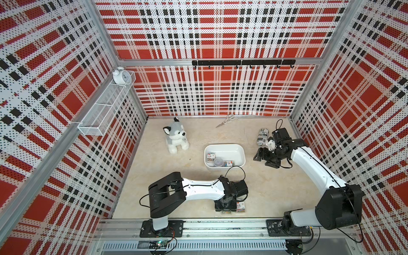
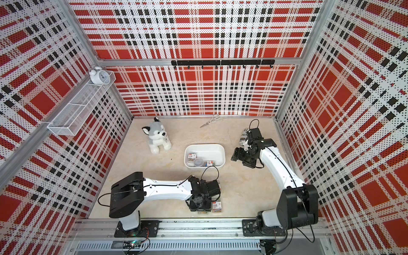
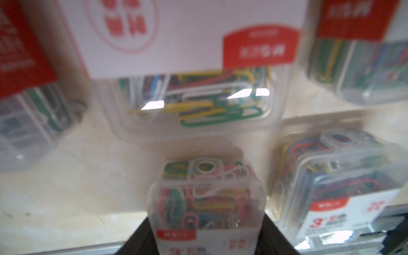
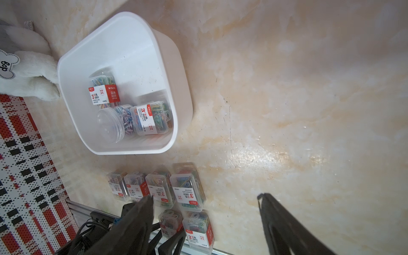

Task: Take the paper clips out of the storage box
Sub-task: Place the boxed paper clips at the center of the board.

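Six cases [image 4: 186, 194] are out of the box [image 4: 174, 72]; two more and a round tub [image 4: 110, 125] lie inside. The left end effector [image 3: 206, 234] straddles one case, grip unclear; the right end effector [image 4: 205, 197] is open.

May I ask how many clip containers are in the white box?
3: one case at the box's end nearest the plush dog; a round tub and second case together by the robot-side wall. None looks hidden.
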Controlling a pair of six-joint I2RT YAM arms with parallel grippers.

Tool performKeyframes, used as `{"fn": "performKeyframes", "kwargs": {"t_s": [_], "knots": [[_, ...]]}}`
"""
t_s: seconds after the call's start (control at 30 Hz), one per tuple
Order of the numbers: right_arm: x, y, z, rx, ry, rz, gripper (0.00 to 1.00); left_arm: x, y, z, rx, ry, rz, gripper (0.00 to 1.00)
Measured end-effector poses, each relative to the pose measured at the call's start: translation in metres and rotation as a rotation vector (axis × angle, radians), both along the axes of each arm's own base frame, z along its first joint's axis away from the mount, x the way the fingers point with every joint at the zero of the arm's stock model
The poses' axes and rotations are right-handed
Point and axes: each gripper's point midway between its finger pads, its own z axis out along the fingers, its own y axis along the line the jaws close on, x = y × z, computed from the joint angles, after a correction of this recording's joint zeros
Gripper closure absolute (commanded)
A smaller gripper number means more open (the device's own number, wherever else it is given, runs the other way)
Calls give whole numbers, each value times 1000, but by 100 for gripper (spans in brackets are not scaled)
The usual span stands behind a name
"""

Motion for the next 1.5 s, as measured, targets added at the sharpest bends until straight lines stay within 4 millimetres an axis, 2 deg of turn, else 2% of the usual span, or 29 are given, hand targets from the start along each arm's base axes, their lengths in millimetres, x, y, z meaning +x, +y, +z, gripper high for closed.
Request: {"fn": "performKeyframes", "kwargs": {"t_s": [0.23, 0.83, 1.27, 1.5], "knots": [[0, 0, 0, 0, 0, -1, 19, 0, -2, 0, -6, 3, -5, 36], [0, 0, -1, -1, 5, -1, 20, 3, -1, 0, -4, 7, 5, 41], [2, 0, -6, -3, 21, -1, 19, 7, 0, 0, -6, 7, 19, 40], [2, 0, -6, -3, 22, -1, 19, 7, -1, 1, -12, 9, 19, 36]]}}
